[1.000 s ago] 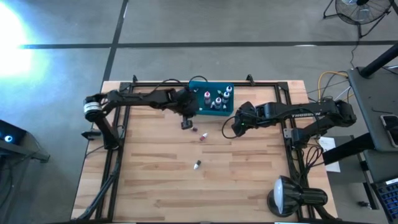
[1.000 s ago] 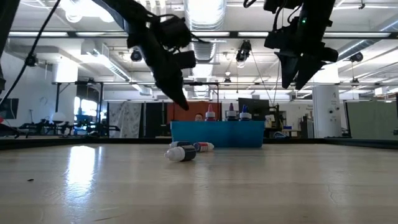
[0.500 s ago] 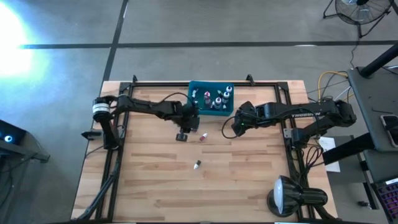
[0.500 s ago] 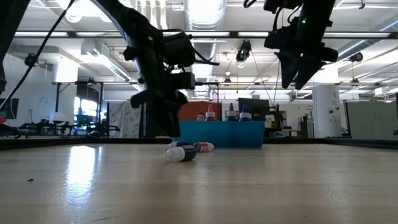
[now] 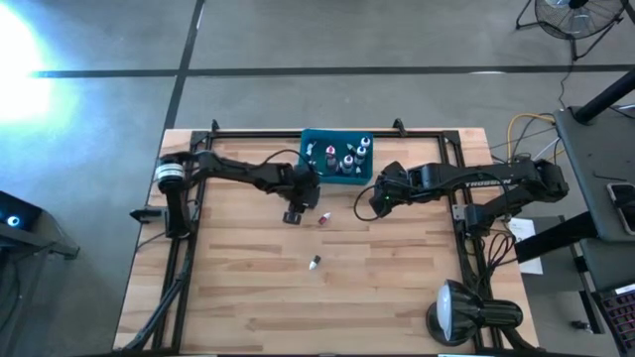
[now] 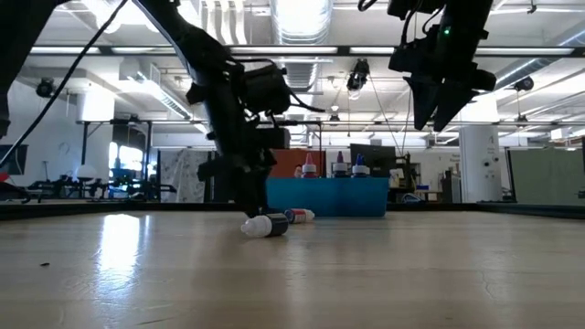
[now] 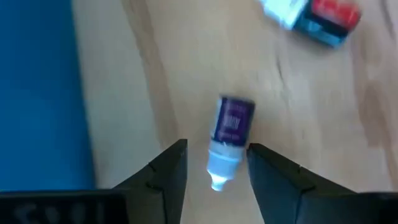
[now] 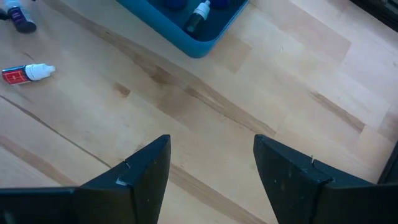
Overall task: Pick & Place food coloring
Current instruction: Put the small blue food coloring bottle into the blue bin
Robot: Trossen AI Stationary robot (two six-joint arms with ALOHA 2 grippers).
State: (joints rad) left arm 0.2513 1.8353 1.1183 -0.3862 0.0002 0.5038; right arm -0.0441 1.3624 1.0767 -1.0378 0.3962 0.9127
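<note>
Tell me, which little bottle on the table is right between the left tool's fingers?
The purple-labelled bottle, lying flat between the left tool's open fingers. The red-labelled bottle lies farther off, and another sits alone mid-table.

Left gripper (image 5: 294, 214) low by teal bin (image 5: 337, 174), fingers straddling a purple bottle (image 7: 229, 134); red bottle (image 5: 323, 218) just beside. Right gripper (image 5: 369, 206) hovers over bare wood.

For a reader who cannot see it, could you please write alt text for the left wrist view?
The left gripper, open, straddles a purple-labelled food coloring bottle lying on the wooden table. A red-labelled bottle lies beyond, with the teal bin alongside.
</note>
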